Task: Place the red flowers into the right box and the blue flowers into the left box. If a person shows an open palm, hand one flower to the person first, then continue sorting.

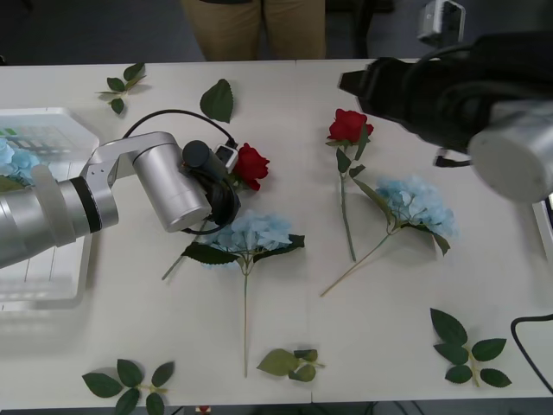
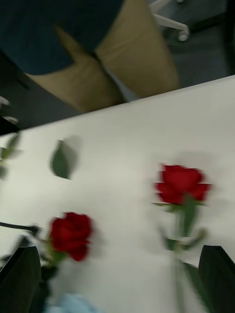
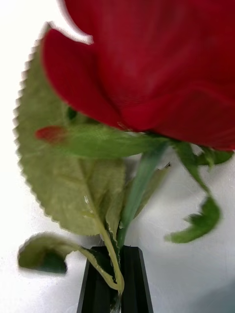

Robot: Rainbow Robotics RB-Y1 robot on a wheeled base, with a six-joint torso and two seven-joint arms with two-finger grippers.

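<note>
Left gripper (image 3: pixel 115 279) is clamped on the stem of a red rose (image 1: pixel 251 164), black fingers pinched together with the stem and a leaf stalk caught between them; in the left wrist view the bloom looms just beyond the fingertips with a big serrated leaf beside it; from the front that rose sits at the end of the left arm, near the middle of the table (image 1: pixel 285 346), and whether it is lifted clear of the surface I cannot tell; right gripper (image 2: pixel 117 279) hangs over the far right of the table with its dark fingers spread wide, nothing between them, looking down on a second red rose (image 1: pixel 349 126) lying flat on its stem.

Now the scoreboard; the left box (image 1: pixel 52 121) at the left edge already holds some pale blue hydrangea (image 1: pixel 15 161), so that side looks started; two blue hydrangeas remain on the table, one (image 1: pixel 251 233) just in front of the left arm and another (image 1: pixel 416 204) beside the loose rose; the right box (image 1: pixel 544 226) is only a sliver at the right edge, and what is in it cannot be seen; a person in tan trousers (image 1: pixel 255 26) stands behind the far edge, no open palm on view; by my reckoning two roses and two hydrangeas are left to sort, with the held rose on the side far from its box.
</note>
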